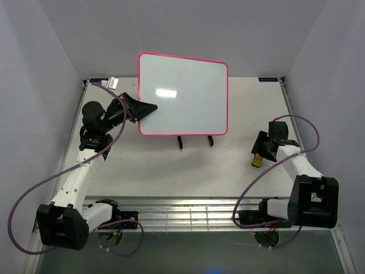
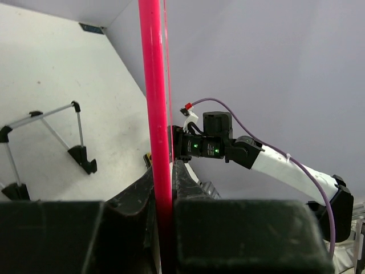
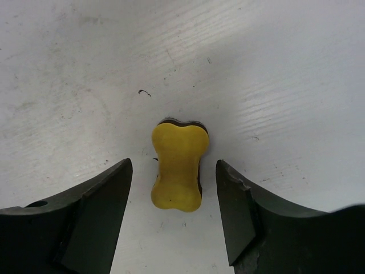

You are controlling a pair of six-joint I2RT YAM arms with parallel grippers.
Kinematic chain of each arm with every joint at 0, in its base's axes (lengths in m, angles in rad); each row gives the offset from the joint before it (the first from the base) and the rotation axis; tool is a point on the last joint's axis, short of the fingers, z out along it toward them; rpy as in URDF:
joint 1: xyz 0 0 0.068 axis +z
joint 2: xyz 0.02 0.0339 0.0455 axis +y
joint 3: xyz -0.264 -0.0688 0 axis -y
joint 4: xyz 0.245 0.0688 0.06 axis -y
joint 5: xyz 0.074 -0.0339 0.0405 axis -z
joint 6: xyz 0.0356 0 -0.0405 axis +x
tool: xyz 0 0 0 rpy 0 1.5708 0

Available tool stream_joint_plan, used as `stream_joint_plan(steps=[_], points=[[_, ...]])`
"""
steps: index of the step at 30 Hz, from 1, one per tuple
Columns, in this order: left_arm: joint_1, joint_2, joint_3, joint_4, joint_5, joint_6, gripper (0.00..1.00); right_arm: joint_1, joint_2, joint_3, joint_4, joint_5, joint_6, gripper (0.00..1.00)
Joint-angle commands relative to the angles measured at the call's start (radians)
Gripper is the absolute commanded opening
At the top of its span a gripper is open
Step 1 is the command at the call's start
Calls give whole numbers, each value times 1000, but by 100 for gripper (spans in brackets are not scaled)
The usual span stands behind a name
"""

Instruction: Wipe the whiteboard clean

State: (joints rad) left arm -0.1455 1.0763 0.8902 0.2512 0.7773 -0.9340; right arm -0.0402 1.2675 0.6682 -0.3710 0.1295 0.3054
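Two arms, two jobs. From the top view, the left gripper (image 1: pixel 138 108) is clamped on the left edge of the whiteboard (image 1: pixel 185 94). The board sits over the far middle of the counter (image 1: pixel 171 171), face tipped up at the camera. Its two black feet (image 1: pixel 180 141) hang off the near edge; I can't tell if they touch the counter. I see no marks on the board from here, just glare. The right gripper (image 1: pixel 261 149) is near the right edge, right over the eraser (image 1: pixel 256 162).

Left wrist view: the pink frame (image 2: pixel 154 85) runs straight up between the fingers, which are pinched tight on it. That's a solid hold.

Right wrist view: the jaws are spread wide with nothing in them. The yellow eraser lies flat on the counter between them, clear of both fingers (image 3: pixel 100 211), a bit nearer the right one.

My read is that this is the put-down-the-eraser step, with the left arm just propping the board. Next the right arm needs to drop the last bit, centre up and close across the eraser's narrow waist. It leaves the eraser on the counter. It's small and low, so a knock from a finger could just skid it away.
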Motion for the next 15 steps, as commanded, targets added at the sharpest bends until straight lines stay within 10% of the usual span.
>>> stream_joint_plan(steps=[1,6,15], points=[[0,14,7,328,33,-40,0,-9,-48,65,-31,-8,-15,67],[-2,53,-33,519,77,-10,0,-7,-158,120,-56,-223,-63,96],[-3,227,-40,835,183,-74,0,-7,-301,203,40,-749,-92,91]])
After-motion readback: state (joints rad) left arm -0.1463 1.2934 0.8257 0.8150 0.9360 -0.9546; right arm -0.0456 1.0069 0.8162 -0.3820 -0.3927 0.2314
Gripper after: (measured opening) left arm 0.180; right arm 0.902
